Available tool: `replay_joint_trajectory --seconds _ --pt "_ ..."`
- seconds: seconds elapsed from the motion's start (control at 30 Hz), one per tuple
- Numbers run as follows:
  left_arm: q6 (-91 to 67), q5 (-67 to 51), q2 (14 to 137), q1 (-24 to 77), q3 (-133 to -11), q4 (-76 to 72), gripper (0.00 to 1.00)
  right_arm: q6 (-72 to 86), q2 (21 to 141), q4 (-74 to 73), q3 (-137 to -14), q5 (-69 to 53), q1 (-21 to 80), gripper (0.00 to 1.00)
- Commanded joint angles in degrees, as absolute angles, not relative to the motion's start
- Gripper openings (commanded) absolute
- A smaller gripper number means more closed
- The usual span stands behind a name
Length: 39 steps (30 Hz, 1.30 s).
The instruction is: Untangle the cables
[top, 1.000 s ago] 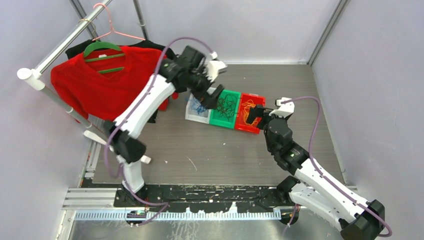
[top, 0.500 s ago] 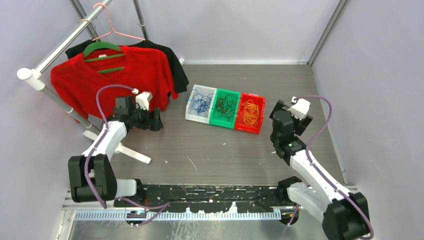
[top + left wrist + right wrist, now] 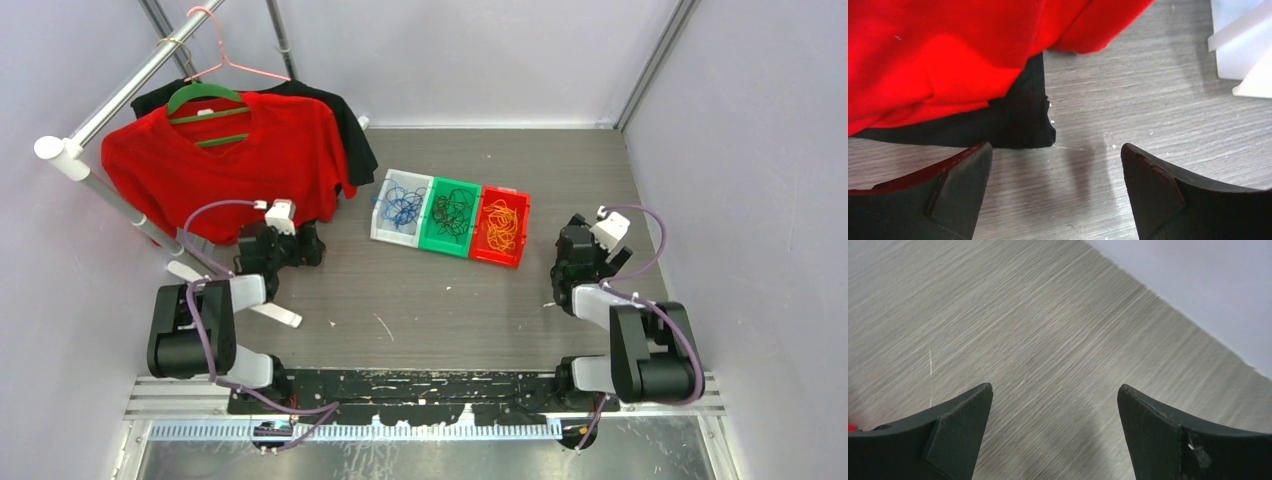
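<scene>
The left claw [image 3: 292,246] near the bench's [image 3: 420,300] left edge and the right claw [image 3: 585,250] near its right edge have both pulled back from the bins they reached over a second ago. Each is spread wide and empty. Farther back, mid-bench, blue cables [image 3: 402,205] lie in the white bin [image 3: 393,238], dark cables [image 3: 452,212] in the green bin [image 3: 440,247], and orange cables [image 3: 500,225] in the red bin [image 3: 495,259]. The sorting looks finished.

Overhead view looks down on the table [image 3: 420,300] — both wrist views skim it close

Grey table [image 3: 430,300] — white bin [image 3: 394,239], green bin [image 3: 444,249], red bin [image 3: 495,260] abreast.
</scene>
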<state>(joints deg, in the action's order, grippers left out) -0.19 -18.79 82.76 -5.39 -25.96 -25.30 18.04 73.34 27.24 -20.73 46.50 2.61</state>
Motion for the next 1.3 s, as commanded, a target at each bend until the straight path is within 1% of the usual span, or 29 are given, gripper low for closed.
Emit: replay_joint_trajectory --seconds 0.0,0.1,0.13,0.17,0.2,0.23,0.27,0.3,0.37,0.4,0.43,0.5,0.57,0.63,1.03,1.27 --pt "-3.01 -16.68 84.67 -5.63 -17.77 -55.03 1.0 15.26 78.41 46.65 -18.77 39.16 2.46 0.99" --pt "-3.4 -18.77 92.06 -5.61 -12.5 -74.33 1.0 13.57 83.16 55.43 -16.63 36.98 2.46 0.98" --pt "-2.94 -19.69 91.63 -5.6 -12.25 -75.12 0.99 13.23 83.03 53.77 -17.02 33.73 2.42 1.0" --pt "-2.25 -20.61 89.89 -5.58 -12.88 -69.44 1.0 12.18 83.9 54.61 -17.06 30.81 2.46 1.0" --pt "-1.59 -20.75 88.55 -5.59 -14.44 -64.53 0.99 11.36 86.39 58.8 -16.18 28.8 2.46 1.0" --pt "-1.47 -20.5 88.54 -5.42 -16.57 -60.07 0.99 9.36 89.99 66.41 -14.82 27.58 2.75 1.0" --pt "-1.82 -20.22 89.36 -5.34 -19.11 -56.92 0.99 7.85 89.83 65.86 -14.63 28.22 3.75 1.0" --pt "-1.58 -18.71 89.77 -4.47 -20.31 -56.09 0.99 8.97 88.13 60.93 -15.48 28.35 3.85 1.0" --pt "0.16 -16.49 88.4 -2.55 -20.61 -52.67 0.98 8.69 89.46 60.07 -17.51 28.04 3.41 1.0" --pt "0.06 -16.38 88.34 -2.42 -20.5 -52.88 0.97 9.11 89.05 56.72 -18.92 28.09 3.41 1.0" --pt "-0.1 -16.36 88.73 -2.46 -20.22 -54.3 1.0 9.65 88.44 54.75 -19.21 27.75 3.18 1.0" --pt "-0.16 -16.33 88.82 -2.46 -20.08 -54.68 0.99 9.15 89.04 56.93 -18.71 27.68 3.06 1.0" --pt "-0.05 -16.38 88.63 -2.42 -20.21 -54.17 0.99 9.46 88.43 55.04 -19.1 27.15 3.03 1.0" --pt "-0.09 -16.37 88.76 -2.46 -20.13 -54.5 0.99 9.07 88.8 56.66 -18.55 27.39 2.99 1.0" --pt "-0.08 -16.37 88.76 -2.46 -20.19 -54.29 1.0 9.05 88.93 55.99 -18.92 27.07 2.99 1.0" --pt "-0.09 -16.37 88.77 -2.44 -20.21 -54.27 0.99 9.64 88.55 54.71 -19.27 24.54 1.76 1.0"
